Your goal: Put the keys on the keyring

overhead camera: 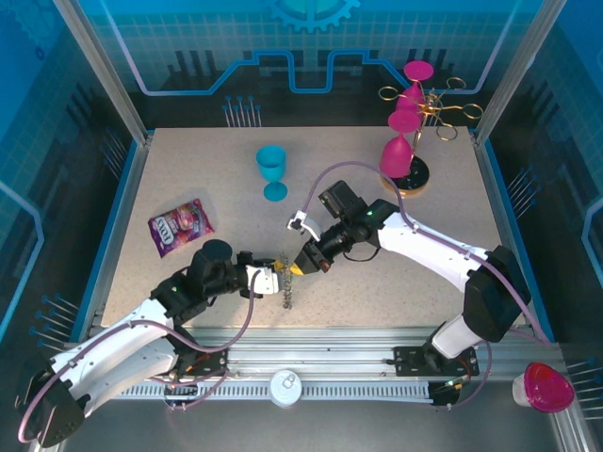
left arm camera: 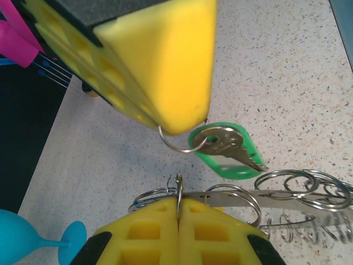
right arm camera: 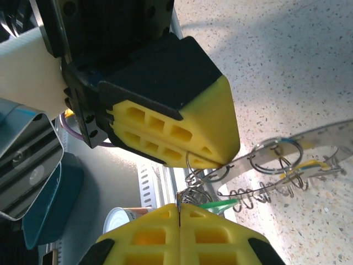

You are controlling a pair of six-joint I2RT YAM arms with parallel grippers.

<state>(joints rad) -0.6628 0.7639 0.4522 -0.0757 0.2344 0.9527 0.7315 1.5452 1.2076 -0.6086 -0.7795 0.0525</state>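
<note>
Left wrist view: the keyring (left arm camera: 287, 200) is clamped by one loop in the closed left gripper (left arm camera: 178, 208). The keys (left arm camera: 223, 144) are held by their ring in the closed right gripper (left arm camera: 177, 126), just beside the keyring.

The keys (left arm camera: 223, 144) are seen as silver metal on a bright green tag. The keyring (left arm camera: 287, 200) is rendered silver-grey, edged with coiled loops. The left gripper (left arm camera: 178, 208) and right gripper (right arm camera: 179, 211) are tipped in yellow, gridded with square hollows. The table (overhead camera: 188, 169) is speckled beige; at 11 o'clock on it, a turquoise goblet (overhead camera: 272, 171) is seen.
</note>
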